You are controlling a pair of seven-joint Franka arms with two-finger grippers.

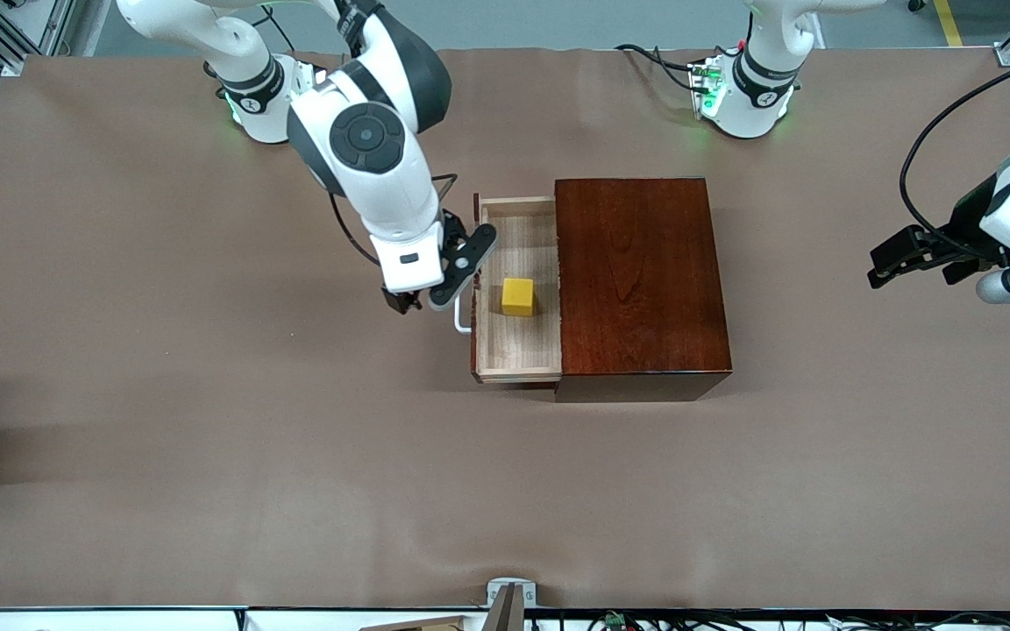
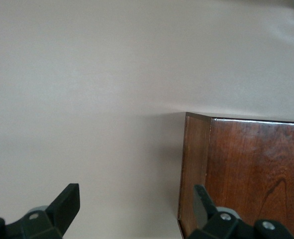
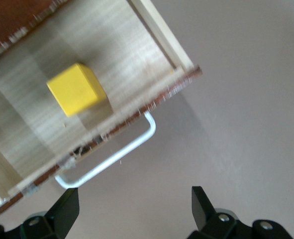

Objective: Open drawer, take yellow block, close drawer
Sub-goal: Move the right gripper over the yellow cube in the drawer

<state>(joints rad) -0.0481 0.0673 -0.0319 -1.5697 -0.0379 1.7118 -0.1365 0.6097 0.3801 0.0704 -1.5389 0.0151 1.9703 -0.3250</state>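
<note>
The drawer (image 1: 515, 355) stands pulled out of the dark reddish-brown box (image 1: 636, 280) toward the right arm's end of the table. The yellow block (image 1: 518, 296) rests on the drawer's floor, untouched. My right gripper (image 1: 418, 302) hangs open beside the white bar handle (image 1: 461, 322), with nothing between its fingers. In the right wrist view the handle (image 3: 112, 158), the block (image 3: 77, 88) and the drawer floor (image 3: 119, 52) all show past the open right gripper (image 3: 135, 199). My left gripper (image 1: 908, 273) waits open near the left arm's end of the table; it (image 2: 137, 199) looks toward a corner of the box (image 2: 256, 174).
Brown paper covers the table (image 1: 207, 456). Both arm bases (image 1: 264, 105) stand along the table edge farthest from the front camera. A small metal bracket (image 1: 509, 592) sits at the edge nearest that camera.
</note>
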